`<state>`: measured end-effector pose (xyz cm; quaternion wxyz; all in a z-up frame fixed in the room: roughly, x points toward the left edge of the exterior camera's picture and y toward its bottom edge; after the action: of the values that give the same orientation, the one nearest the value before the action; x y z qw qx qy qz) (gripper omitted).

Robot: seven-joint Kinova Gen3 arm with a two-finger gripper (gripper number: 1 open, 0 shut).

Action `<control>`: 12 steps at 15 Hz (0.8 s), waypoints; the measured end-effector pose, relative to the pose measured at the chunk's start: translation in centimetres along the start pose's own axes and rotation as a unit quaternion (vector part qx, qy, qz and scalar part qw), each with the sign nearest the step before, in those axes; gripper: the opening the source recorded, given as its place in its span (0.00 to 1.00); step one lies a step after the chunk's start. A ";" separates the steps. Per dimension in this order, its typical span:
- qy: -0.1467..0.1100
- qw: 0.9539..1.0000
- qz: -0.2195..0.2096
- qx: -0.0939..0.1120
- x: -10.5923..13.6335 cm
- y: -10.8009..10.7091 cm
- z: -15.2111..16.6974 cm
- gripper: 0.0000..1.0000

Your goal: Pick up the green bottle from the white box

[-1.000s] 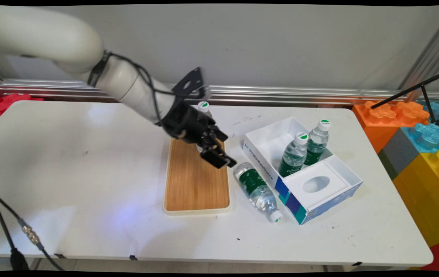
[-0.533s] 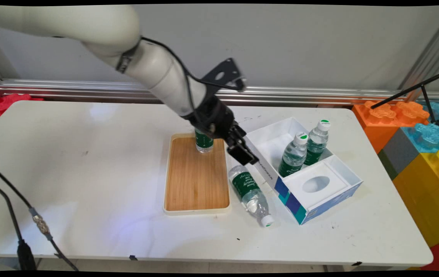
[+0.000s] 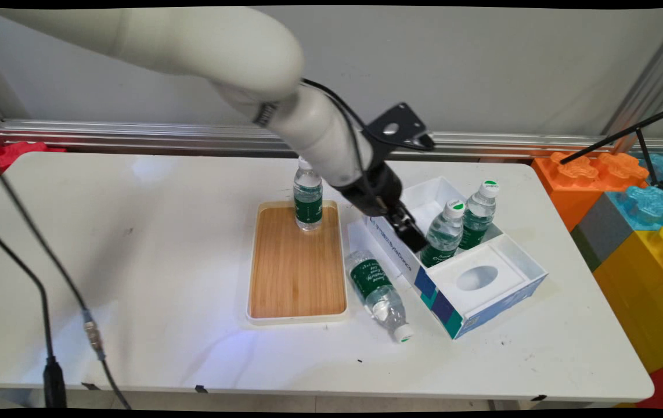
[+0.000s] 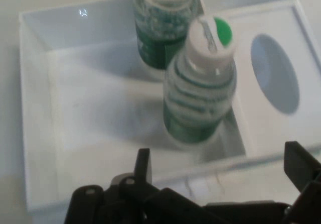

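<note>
— Where's the tool (image 3: 414,237)?
— Over the white box (image 3: 517,258), spread wide, gripping nothing, beside the nearer upright bottle (image 4: 200,83).
— Others?
— One stands on the tray (image 3: 296,273); another lies on the desk (image 3: 134,261).

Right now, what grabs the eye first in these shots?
The arm's black hand, open and empty, hangs over the near wall of the white box, close to the nearer of two upright water bottles inside it. Left of the box, a third bottle lies on its side on the table, cap toward the near edge. A fourth stands at the far end of the wooden tray.
</note>
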<state>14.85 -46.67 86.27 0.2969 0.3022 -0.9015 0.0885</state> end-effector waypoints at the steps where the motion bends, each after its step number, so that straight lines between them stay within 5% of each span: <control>1: 0.002 1.000 -0.002 0.002 0.5 0.0 1.1 1.00; 12: 0.011 1.000 -0.002 0.007 3.5 0.0 9.3 1.00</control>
<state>8.13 -51.52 80.82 0.3046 0.3052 -0.8970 0.0971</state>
